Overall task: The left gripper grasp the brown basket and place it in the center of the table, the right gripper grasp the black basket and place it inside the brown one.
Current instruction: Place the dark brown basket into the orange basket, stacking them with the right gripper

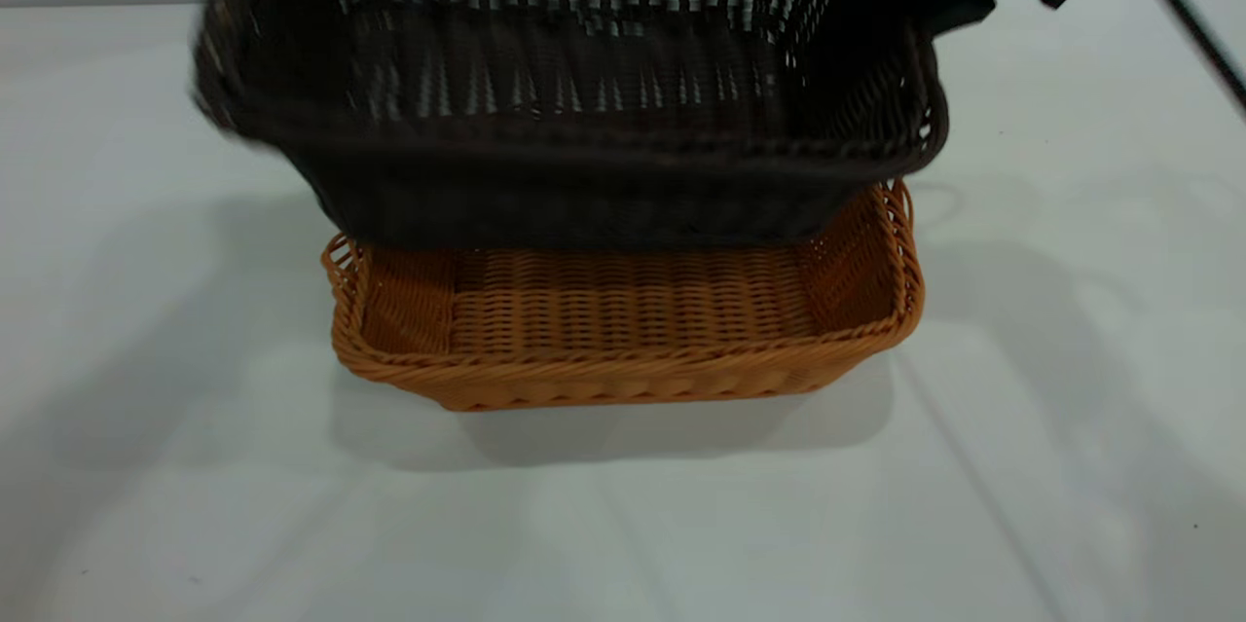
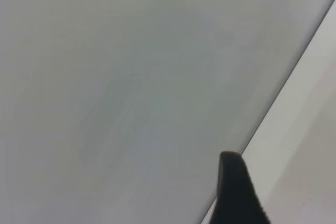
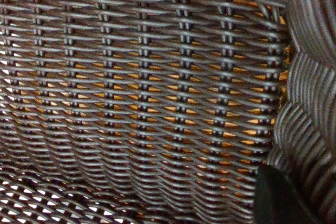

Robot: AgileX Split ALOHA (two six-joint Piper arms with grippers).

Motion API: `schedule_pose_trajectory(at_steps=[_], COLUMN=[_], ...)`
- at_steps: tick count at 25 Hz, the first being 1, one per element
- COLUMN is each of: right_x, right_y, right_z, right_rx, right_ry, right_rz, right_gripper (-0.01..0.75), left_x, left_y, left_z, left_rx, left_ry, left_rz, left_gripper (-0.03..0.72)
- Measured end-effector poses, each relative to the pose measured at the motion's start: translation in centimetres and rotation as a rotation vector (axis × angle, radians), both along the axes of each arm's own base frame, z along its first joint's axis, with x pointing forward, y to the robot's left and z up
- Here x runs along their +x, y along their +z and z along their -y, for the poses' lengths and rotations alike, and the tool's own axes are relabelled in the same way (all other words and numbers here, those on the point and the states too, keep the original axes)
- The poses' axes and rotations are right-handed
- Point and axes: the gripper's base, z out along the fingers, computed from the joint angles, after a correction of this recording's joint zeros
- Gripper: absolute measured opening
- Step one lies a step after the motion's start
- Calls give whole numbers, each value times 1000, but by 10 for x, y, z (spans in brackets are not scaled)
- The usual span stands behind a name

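Note:
The brown basket (image 1: 623, 311) sits flat on the white table (image 1: 1071, 359) near its middle. The black basket (image 1: 574, 164) hangs in the air just above and behind it, tilted, its front wall overlapping the brown basket's far rim. My right gripper (image 1: 949, 4) holds the black basket at its right rim. In the right wrist view the black basket's weave (image 3: 157, 77) fills the frame, with orange showing through the gaps and one dark finger (image 3: 278, 198) against the wall. My left gripper (image 2: 237, 190) is away from both baskets, over bare table, and out of the exterior view.
A thin black cable (image 1: 1183, 14) crosses the far right corner. The table edge (image 2: 273, 108) runs close to the left gripper. Bare tabletop lies in front of and to both sides of the brown basket.

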Motion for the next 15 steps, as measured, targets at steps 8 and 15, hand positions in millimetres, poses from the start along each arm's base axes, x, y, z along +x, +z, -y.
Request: schedule_pose_trajectory(at_steps=[8,15], right_x=[1,3], right_y=[-40,-54], right_z=[3,3], right_rx=[-89,-97], right_ry=[17,-14], right_rz=[-107,-125], right_gripper=[82,109], left_x=[-3,-3], left_y=[-4,-5], left_z=[0,1], left_rx=[13,13], left_ry=[-14,-16], left_rz=[-55,-60], left_gripper=[411,411])
